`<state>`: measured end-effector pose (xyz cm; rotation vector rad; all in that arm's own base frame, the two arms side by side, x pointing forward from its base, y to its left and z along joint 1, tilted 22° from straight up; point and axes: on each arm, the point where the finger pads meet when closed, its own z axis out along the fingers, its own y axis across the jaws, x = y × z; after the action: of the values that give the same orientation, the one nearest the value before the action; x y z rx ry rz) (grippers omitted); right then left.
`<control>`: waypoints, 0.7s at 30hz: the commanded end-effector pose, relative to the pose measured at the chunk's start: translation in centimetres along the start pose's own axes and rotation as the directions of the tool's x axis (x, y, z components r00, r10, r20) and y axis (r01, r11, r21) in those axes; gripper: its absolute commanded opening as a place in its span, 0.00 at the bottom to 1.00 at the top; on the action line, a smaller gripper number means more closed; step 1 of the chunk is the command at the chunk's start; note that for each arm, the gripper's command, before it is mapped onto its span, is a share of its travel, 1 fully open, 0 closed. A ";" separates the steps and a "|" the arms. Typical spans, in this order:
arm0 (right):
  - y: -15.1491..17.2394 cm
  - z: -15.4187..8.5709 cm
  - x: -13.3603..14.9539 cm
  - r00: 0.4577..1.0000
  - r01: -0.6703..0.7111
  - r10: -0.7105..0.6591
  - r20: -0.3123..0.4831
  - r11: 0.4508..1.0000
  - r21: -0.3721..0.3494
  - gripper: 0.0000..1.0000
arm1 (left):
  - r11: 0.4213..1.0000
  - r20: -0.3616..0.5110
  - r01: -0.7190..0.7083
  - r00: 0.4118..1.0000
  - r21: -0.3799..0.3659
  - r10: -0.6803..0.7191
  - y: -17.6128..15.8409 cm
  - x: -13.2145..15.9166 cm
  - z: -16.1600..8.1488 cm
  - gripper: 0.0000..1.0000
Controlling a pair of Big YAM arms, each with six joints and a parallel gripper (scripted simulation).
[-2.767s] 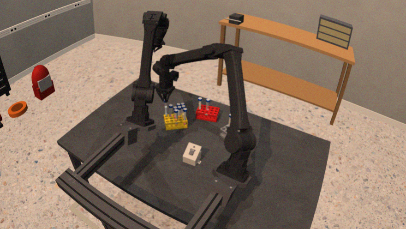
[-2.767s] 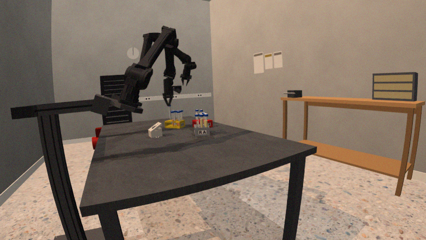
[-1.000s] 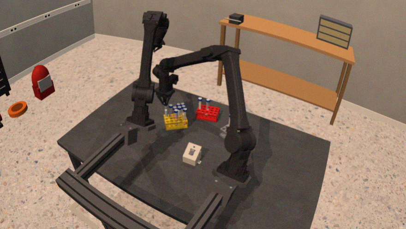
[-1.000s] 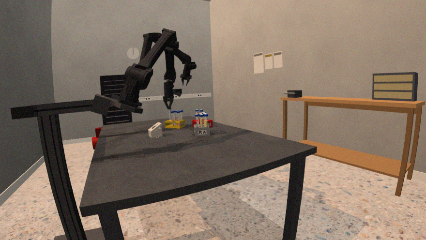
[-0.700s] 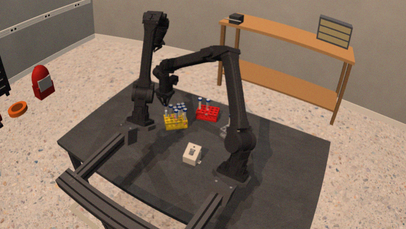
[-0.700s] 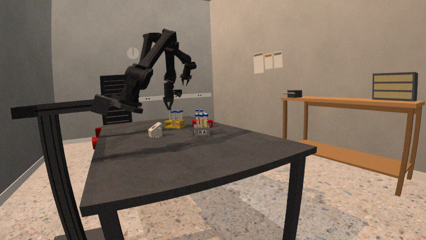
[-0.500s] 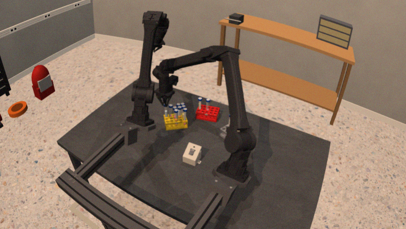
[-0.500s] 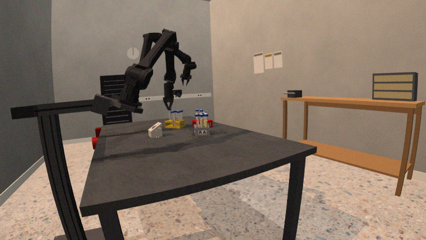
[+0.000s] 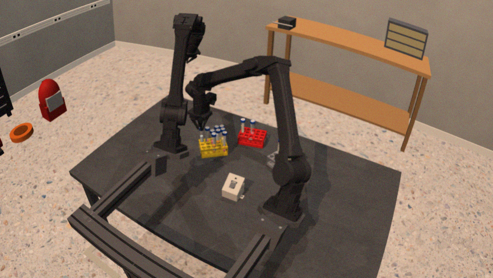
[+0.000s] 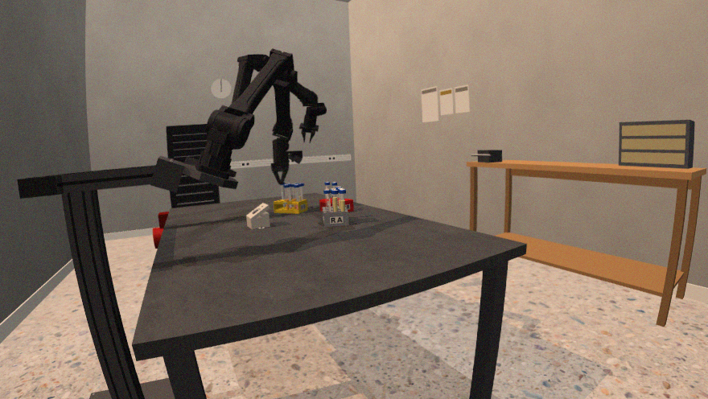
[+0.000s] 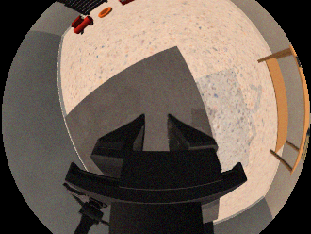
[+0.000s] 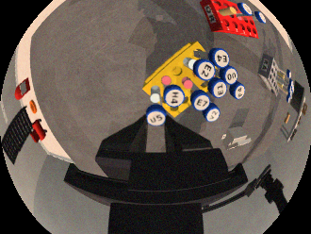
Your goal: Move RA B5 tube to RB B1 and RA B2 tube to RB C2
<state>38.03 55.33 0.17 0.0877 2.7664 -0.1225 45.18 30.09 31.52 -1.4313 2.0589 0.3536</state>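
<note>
Right now, the right gripper (image 9: 200, 126) (image 10: 280, 179) (image 12: 155, 118) is just above the blue cap of the tube marked U5 (image 9: 200, 129) (image 12: 155, 115), at one end of the yellow rack RB (image 9: 210, 152) (image 12: 162, 66). That tube looks close to upright; how deep it sits, and in which well, I cannot tell. Its neighbours are clear tubes with round blue caps lettered on pale tops, some showing pink contents. The grey rack RA (image 9: 271, 162) (image 10: 335, 219) (image 12: 265, 71) holds blue-capped tubes too, at least two with cream contents; the arm partly hides it from the top view. The left gripper (image 9: 190, 59) (image 10: 308, 138) (image 11: 156, 116) hangs well away, its fingers partly spread around nothing.

Both racks, a red rack (image 9: 251, 142) (image 12: 217, 24) and a slope-topped pale box (image 9: 229, 193) (image 10: 258, 220) stand on the matte, dark table (image 9: 193, 207) (image 10: 297, 277). Beyond it are speckled floor, plain walls and an orange-brown wooden bench (image 9: 331, 37) (image 10: 570, 166).

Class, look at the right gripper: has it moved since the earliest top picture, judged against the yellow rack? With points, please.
Yes: the right gripper (image 9: 201, 126) (image 10: 280, 180) (image 12: 155, 118) has moved down, closer to the yellow rack (image 9: 214, 154) (image 10: 292, 211) (image 12: 165, 72).
</note>
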 end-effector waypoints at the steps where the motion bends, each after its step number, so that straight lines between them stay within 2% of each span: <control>1: 2.1 -0.7 -2.4 0.999 -0.024 0.025 0.024 0.998 -0.053 0.00 | 1.000 0.030 0.013 0.999 0.022 -0.013 -0.5 -1.5 -1.3 0.30; 21: 2.2 -0.4 -2.2 0.999 -0.022 0.024 0.026 0.998 -0.056 0.00 | 1.000 0.030 0.013 0.999 0.022 -0.013 -0.5 -1.5 -1.3 0.30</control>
<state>38.31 55.39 -0.25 0.0888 2.7659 -0.1203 45.18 30.09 31.52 -1.4313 2.0589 0.3536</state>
